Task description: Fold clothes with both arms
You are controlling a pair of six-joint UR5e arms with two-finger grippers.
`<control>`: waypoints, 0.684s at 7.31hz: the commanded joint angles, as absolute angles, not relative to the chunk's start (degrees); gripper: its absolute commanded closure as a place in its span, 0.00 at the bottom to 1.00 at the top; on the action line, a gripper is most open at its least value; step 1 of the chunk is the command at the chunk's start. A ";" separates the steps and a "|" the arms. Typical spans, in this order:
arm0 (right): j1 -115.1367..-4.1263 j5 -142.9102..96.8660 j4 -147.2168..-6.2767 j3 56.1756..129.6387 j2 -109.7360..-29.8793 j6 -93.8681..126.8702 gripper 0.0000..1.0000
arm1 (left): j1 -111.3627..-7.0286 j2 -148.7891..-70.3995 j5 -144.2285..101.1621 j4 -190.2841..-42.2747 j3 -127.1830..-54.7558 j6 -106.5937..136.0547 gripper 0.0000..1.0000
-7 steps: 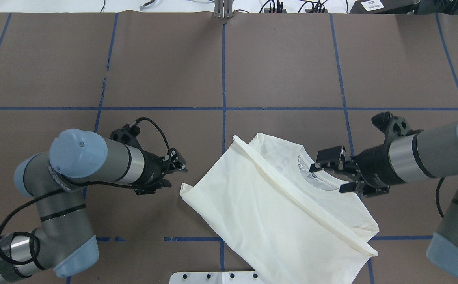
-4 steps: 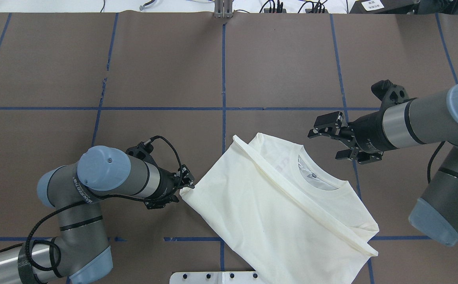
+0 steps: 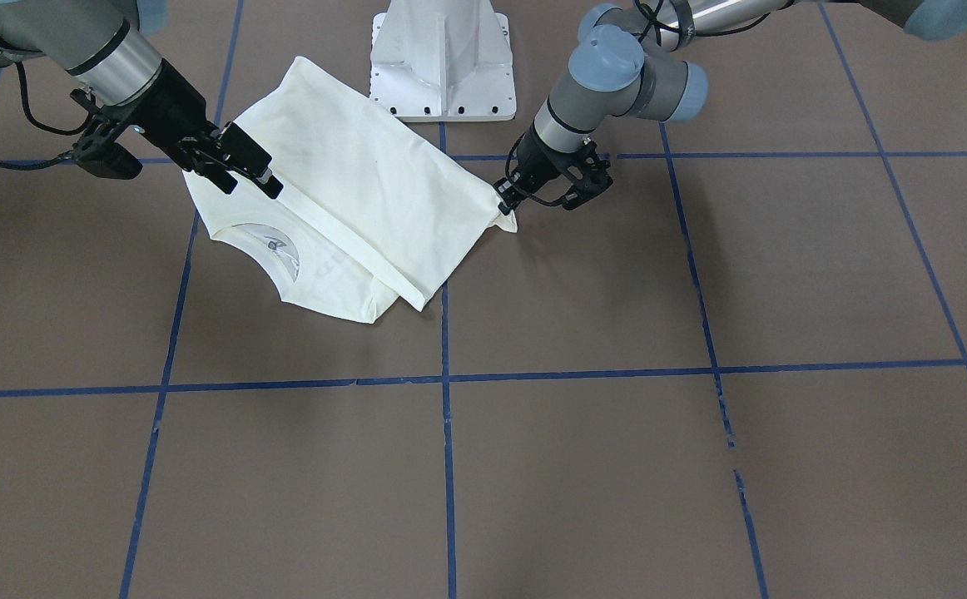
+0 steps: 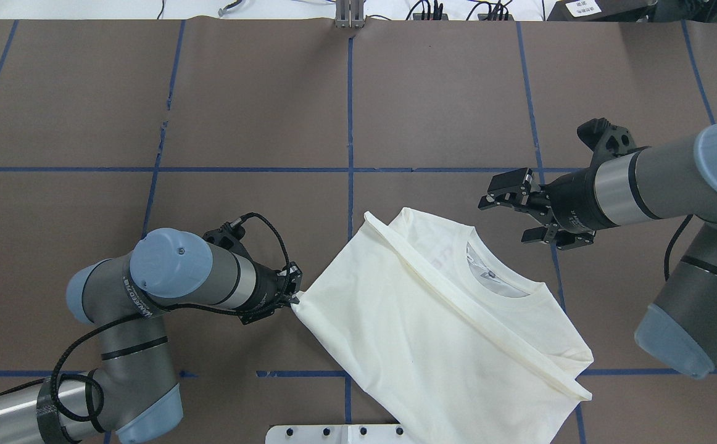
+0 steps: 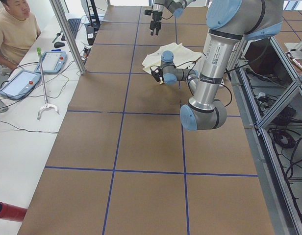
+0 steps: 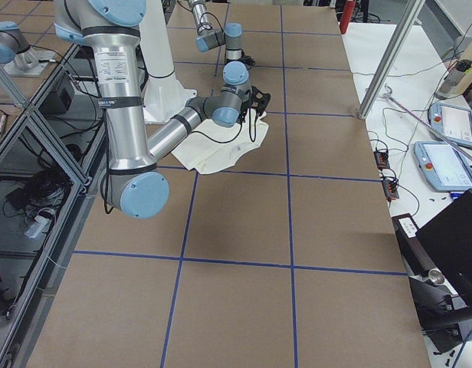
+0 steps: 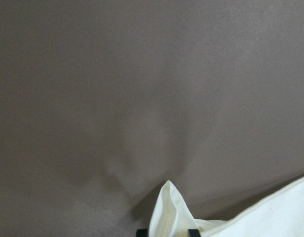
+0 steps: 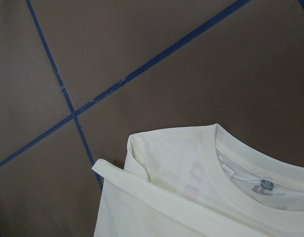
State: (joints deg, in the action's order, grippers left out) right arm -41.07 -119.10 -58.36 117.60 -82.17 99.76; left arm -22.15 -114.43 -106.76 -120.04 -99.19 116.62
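The cream-white long-sleeved T-shirt [image 4: 432,333] is laid partly folded on the brown paper-covered desk [image 4: 260,92]. It lies on the robot's side, just right of the centre tape line and close to the white metal pedestal base [image 3: 442,58]. Its near edge is cut off by the bottom of the overhead view, where only a strip of the base is seen.

The print is not seen outright. Only faint reddish lettering [image 8: 191,175] is made out through the cloth beside the ribbed round collar [image 4: 500,283]. A small label [image 8: 263,186] is seen inside the collar, too small to be read. A folded band [image 4: 476,314] is carried diagonally across the shirt, and the sleeves cannot be told apart from the body.

The left gripper [image 4: 294,295] is lowered to the shirt's left corner, and its jaws are closed on a raised peak of cloth. In the left wrist view only the two black fingertips [image 7: 140,232] are seen at the bottom edge, with the cloth pinched between them.

The right gripper [image 4: 506,217] is held over bare desk just beyond the collar, apart from the shirt. Its jaws are spread wide with nothing between them. In the front-facing view it is overlapped with the shirt's shoulder, so its height cannot be judged there.
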 commanded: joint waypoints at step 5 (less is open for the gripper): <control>-41.05 -119.09 -58.36 117.51 -82.00 99.84 0.00 | -33.90 -119.59 -103.98 -119.88 -94.78 102.08 1.00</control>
